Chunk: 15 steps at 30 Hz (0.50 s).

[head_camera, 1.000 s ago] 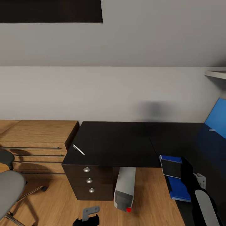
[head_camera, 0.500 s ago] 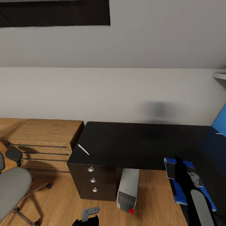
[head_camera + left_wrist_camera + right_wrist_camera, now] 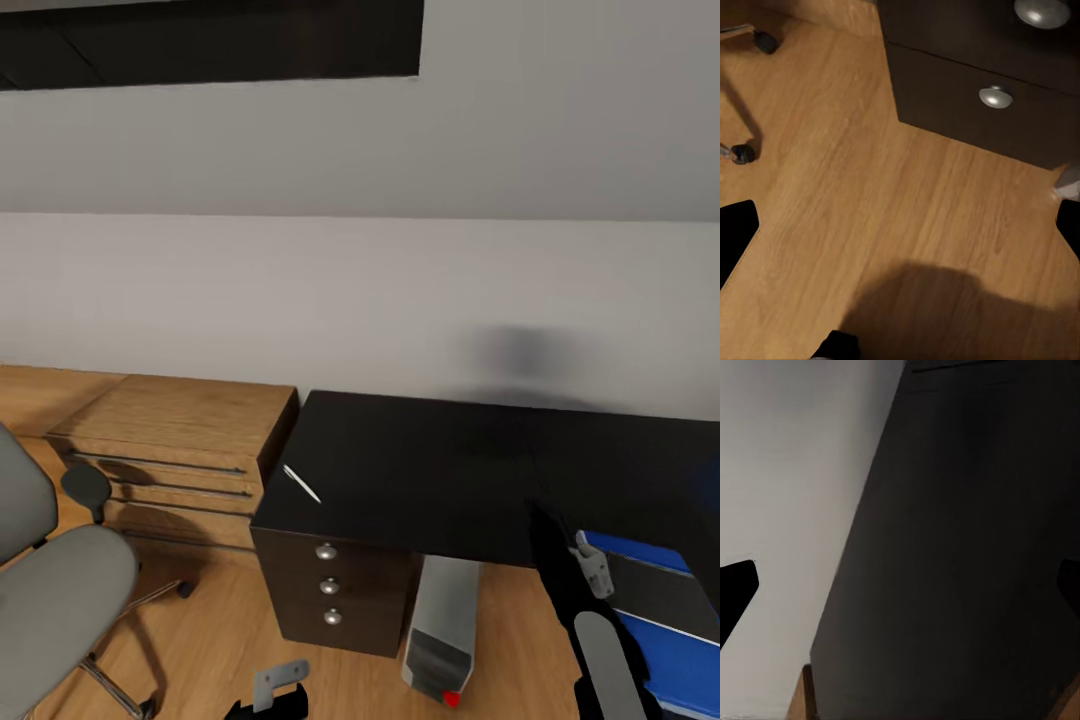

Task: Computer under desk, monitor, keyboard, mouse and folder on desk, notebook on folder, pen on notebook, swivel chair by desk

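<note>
since the earlier frame the camera has turned and the right arm has moved left, and the pen [image 3: 301, 484] lies on the tabletop [image 3: 440, 470] above the drawers, both tools with fingers spread, pinching nothing.

- Our left gripper [image 3: 900, 225] pointed downward, its two dark fingertips [image 3: 735, 232] showing at opposite edges of the left wrist view with a wide gap between them and nothing held.
- In the head view, only a grey bracket and black housing of our left arm [image 3: 277, 692] showed, at the bottom edge, low and close to our trunk.
- Our right arm [image 3: 605, 660] reached forward at the lower right, a pale grey forearm leading into a black wrist.
- Our right gripper [image 3: 900, 585] had its fingers spread far apart, empty.
</note>
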Motion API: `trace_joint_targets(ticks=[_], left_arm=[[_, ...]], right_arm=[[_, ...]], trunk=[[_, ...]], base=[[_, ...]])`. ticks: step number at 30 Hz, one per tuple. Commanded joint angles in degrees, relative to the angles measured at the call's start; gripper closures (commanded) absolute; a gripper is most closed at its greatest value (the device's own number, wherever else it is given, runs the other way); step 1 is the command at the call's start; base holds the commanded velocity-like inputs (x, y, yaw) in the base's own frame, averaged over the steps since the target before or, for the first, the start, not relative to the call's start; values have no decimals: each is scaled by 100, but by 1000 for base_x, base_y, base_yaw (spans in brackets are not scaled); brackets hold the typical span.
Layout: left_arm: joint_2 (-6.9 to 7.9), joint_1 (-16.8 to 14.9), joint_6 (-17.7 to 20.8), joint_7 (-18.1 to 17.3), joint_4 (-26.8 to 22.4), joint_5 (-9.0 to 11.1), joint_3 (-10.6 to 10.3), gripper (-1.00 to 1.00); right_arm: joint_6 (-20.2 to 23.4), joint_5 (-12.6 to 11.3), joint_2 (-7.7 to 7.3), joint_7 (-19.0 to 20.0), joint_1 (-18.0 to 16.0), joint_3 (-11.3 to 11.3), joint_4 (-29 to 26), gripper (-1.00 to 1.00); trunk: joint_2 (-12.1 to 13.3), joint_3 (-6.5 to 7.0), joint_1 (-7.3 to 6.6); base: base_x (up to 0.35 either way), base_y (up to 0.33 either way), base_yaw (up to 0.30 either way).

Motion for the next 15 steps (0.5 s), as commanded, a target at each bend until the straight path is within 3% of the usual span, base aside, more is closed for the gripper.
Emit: trace_joint_targets(ticks=[1,9,15], left_arm=[[5,-5,17,40,-10,13,-18,-100],[15,-5,-3,32,-124,3,-21,-100],[26,-5,9,48,-341,7,49,-100]], right_arm=[[30,54,12,-6,19,37,-36,-100],[17,204,15,197,173,116,-125,-100],[28,293,4,49,195,210,-182,-100]], trunk=[[-5,-7,3],[-5,-7,3],[-5,-7,3]], base=[[248,239,11],[273,218,4],[300,132,1]])
